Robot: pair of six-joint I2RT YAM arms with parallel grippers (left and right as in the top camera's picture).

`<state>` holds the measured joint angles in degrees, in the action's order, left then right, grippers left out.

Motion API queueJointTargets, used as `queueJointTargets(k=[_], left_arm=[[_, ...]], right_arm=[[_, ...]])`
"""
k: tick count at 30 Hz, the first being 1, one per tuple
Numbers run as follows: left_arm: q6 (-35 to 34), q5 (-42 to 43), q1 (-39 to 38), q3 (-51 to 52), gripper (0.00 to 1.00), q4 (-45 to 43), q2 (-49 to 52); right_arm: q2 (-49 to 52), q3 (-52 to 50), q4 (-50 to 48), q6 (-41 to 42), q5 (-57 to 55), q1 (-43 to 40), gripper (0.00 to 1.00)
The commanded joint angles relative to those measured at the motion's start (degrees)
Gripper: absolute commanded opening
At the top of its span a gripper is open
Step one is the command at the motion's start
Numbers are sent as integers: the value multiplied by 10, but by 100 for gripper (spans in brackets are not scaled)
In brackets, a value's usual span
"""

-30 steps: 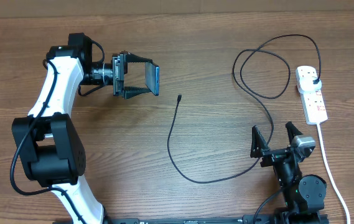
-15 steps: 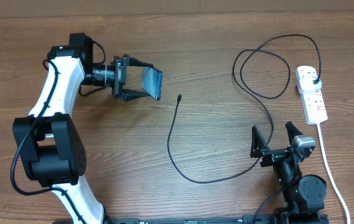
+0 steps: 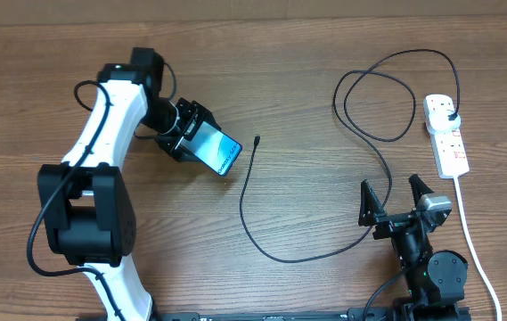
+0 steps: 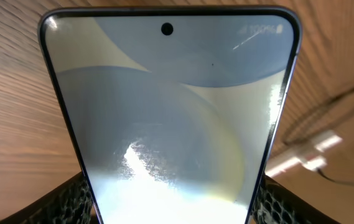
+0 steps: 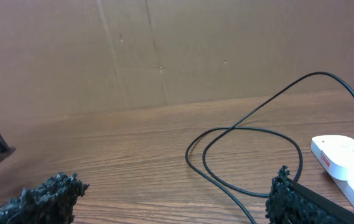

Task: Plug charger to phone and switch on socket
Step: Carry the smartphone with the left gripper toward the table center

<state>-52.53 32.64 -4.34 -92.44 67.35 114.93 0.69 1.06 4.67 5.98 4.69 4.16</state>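
L arm stretched fwd, L gripper (image 3: 201, 143) pinching phone (image 3: 218, 152), screen up; R arm folded, R gripper (image 3: 394, 198) spread wide, empty.

The brown wooden table (image 3: 298, 53) has a long grain that runs from left to right in the overhead view. Along its far edge stands a plain brown cardboard wall (image 5: 164, 50), upright, with some thin vertical creases and a few small marks on it.
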Motion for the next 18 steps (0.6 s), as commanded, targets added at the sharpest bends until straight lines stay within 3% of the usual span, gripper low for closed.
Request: queueJointTargets(k=[1, 18], left_arm=[[2, -57, -22, -18, 57, 2, 1], [113, -56, -59, -18, 59, 25, 1]], right_arm=[[-5, -6, -3, -1, 3, 2, 100], [-5, -6, -5, 13, 36, 3, 100]])
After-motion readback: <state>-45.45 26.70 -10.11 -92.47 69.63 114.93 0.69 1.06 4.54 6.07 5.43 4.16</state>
